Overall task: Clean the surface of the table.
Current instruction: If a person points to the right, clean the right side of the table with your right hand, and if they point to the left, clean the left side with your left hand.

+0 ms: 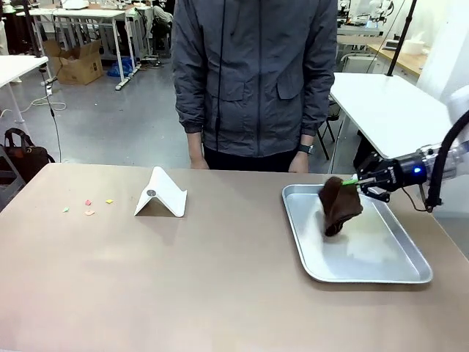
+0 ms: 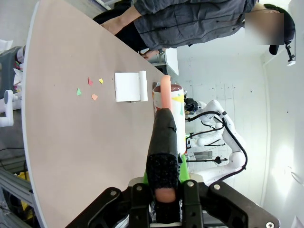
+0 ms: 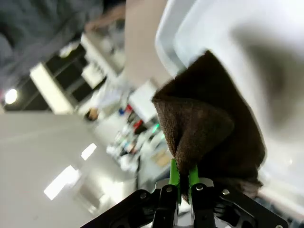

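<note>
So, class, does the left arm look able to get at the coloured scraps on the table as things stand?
Probably yes. The left gripper, shut on a dark tool, looks across bare table toward the scraps; the white stand sits beside them, not between. How far the arm stretches can't be judged.

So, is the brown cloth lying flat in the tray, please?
No, the brown cloth hangs bunched from the right fingers, over the tray.

One counter (image 1: 220,293), four coloured scraps (image 1: 88,202), one white stand (image 1: 161,194), one metal tray (image 1: 381,257). One brown cloth (image 1: 339,205) and one black brush (image 2: 163,142).
</note>
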